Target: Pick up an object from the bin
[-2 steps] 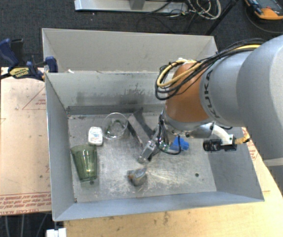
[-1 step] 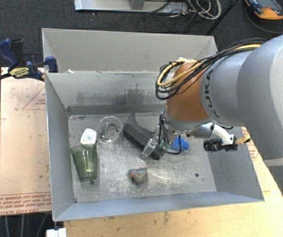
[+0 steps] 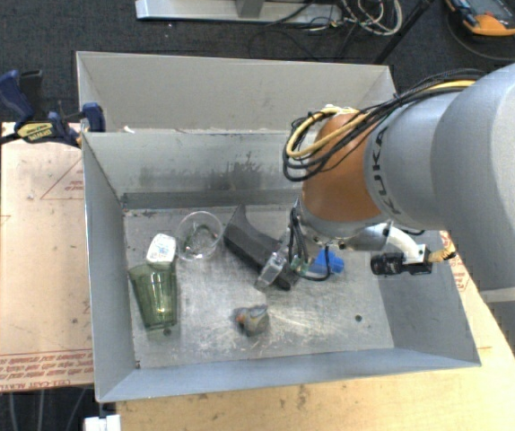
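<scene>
My gripper (image 3: 279,264) is low in the middle of the bin, under the orange wrist cover. It sits at the right end of a black, wedge-shaped block (image 3: 247,241) that lies slanted on the bin floor, and it seems to touch that end. A small grey-brown lump (image 3: 252,320) lies in front of the gripper, apart from it. Just right of the gripper is a small blue piece (image 3: 330,264); I cannot tell whether it is loose.
A clear glass cup (image 3: 198,234) stands left of the black block. Further left lie a small white bottle (image 3: 161,250) and a green translucent cup (image 3: 154,296) on its side. The arm covers the bin's right part.
</scene>
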Robot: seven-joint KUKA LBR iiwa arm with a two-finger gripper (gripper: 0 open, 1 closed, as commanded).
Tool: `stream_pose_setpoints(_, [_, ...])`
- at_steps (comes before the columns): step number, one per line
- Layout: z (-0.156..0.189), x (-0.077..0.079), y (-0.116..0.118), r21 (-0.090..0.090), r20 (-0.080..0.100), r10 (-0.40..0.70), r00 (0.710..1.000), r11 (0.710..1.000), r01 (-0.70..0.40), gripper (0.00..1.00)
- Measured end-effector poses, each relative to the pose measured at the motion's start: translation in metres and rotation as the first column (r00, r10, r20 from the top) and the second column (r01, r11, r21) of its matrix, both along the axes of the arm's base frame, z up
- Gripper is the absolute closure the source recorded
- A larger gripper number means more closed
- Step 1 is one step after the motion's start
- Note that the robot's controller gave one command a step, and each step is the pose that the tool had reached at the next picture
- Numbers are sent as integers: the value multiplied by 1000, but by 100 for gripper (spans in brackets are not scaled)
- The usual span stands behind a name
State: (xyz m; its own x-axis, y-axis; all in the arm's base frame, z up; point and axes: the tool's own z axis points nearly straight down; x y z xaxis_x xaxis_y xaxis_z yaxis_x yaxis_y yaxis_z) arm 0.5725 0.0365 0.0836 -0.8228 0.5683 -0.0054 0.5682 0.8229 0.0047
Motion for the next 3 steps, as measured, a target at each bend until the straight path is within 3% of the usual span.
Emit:
stream_pose_setpoints(1, [2,-1,0,0,-3,0,1000,1000,0,100])
stream_pose_setpoints(2, [18,-5,0,-1,-20,2,1000,1000,-2,100])
stream_pose_setpoints(3, [33,-3,0,-1,-12,2,1000,1000,-2,100])
